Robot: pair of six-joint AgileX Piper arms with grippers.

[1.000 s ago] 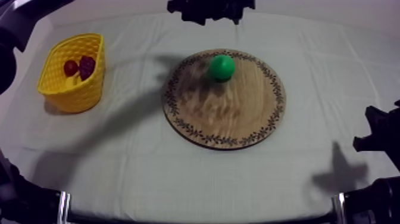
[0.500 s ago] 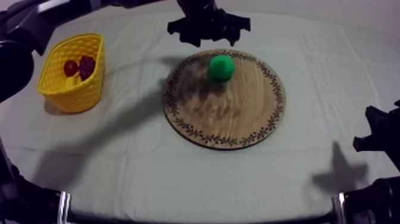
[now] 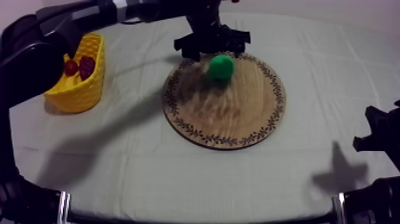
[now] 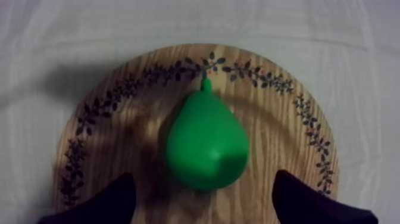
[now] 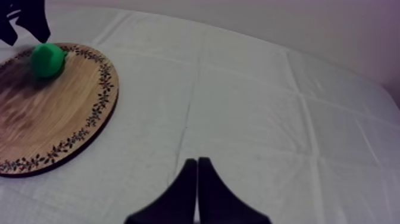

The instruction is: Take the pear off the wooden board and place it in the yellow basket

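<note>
One pear (image 3: 221, 67): lay far on board (image 3: 238, 116).
Left gripper (image 3: 212, 49): hovered apart over pear.
Right gripper (image 5: 197, 165): rested together, near right.

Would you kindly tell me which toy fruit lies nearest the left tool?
The green pear on the wooden board: the open left tool hangs right by it, whereas the small red fruit and grapes sit in the yellow basket.

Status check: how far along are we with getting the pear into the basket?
Done: nothing delivered; the pear lies on the wooden board. In hand: the left gripper hovers open at the pear, a finger at each side, not touching. Left: close, lift, carry to the yellow basket, release. The right gripper is shut, away from the board.
</note>
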